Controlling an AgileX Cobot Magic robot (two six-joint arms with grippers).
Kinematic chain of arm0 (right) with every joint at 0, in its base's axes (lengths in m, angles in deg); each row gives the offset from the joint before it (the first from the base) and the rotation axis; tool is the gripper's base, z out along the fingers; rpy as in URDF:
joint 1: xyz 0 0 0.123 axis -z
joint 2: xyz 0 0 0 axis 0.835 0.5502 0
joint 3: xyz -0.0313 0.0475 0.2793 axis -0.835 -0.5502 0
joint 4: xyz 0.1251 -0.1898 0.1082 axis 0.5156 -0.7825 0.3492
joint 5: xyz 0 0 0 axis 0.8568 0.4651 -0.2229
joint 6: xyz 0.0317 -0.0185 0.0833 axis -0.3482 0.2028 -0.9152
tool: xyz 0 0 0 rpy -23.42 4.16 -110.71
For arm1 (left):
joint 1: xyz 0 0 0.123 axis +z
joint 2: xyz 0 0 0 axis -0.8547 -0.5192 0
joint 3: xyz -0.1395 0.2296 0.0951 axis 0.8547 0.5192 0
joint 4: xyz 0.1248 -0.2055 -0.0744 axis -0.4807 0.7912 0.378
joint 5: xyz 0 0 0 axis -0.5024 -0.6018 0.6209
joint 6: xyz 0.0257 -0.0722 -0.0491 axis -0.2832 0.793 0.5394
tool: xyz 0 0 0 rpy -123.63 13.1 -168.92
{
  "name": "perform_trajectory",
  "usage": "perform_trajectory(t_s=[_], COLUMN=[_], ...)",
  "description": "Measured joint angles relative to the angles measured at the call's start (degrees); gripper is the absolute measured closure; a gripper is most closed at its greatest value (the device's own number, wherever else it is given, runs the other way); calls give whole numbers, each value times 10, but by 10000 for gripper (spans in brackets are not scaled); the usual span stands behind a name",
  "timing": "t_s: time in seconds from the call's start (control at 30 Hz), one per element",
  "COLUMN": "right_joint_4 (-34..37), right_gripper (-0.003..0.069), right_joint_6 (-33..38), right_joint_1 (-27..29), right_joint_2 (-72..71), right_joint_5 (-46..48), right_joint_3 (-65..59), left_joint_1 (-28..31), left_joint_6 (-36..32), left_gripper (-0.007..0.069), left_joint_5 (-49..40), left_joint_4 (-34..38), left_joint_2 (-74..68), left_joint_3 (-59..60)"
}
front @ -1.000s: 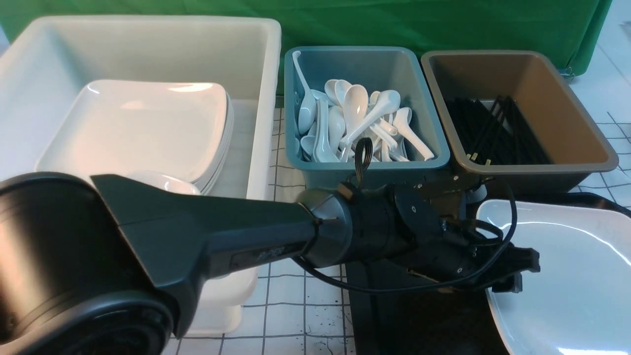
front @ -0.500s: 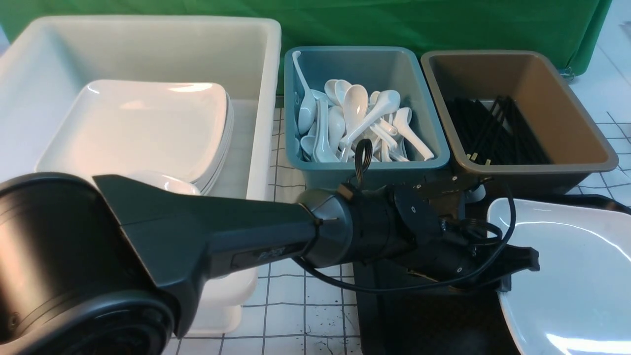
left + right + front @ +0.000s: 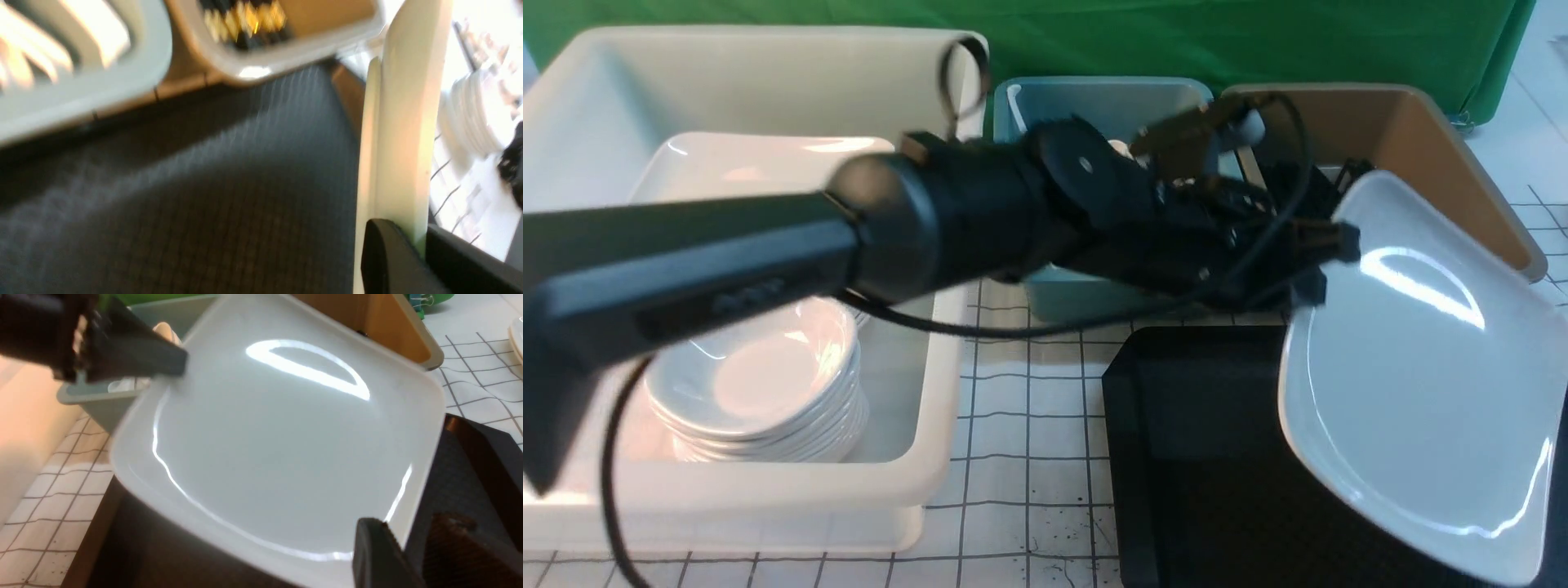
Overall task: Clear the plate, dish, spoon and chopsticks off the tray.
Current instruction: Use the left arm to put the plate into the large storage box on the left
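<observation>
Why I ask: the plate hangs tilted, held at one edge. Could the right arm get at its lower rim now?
Probably yes. The right gripper is open right at the lower rim of the plate with nothing between; the left gripper grips only the far upper edge, above the tray.

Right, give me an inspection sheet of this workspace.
Surface: white grid cloth, dark specks near the front.
Job's things: plate tilted, held above tray; tray's visible part bare; spoon, chopsticks, dish on it: nothing seen.
Clutter: white bin with stacked plates and dishes; teal bin; brown bin with black sticks.
Grippers: left gripper shut on plate's rim; right gripper open by its opposite edge.
Cables: black cable looping under left arm.
Surroundings: green backdrop.
</observation>
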Motion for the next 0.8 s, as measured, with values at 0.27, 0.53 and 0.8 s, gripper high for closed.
perform_trajectory(t_s=[0.27,0.53,0.8], right_joint_4=[0,0,0], right_gripper=[419,419,419], right_joint_6=[0,0,0], right_joint_1=[0,0,0], right_joint_2=[0,0,0], right_joint_5=[0,0,0], right_joint_3=[0,0,0], left_joint_1=[26,108,312], left_joint_6=[-5,-7,-24], left_gripper=[600,600,600], left_joint_5=[-22,-49,-148], left_joint_4=[-6,-6,0], left_joint_2=[61,142,229], left_joint_3=[0,0,0])
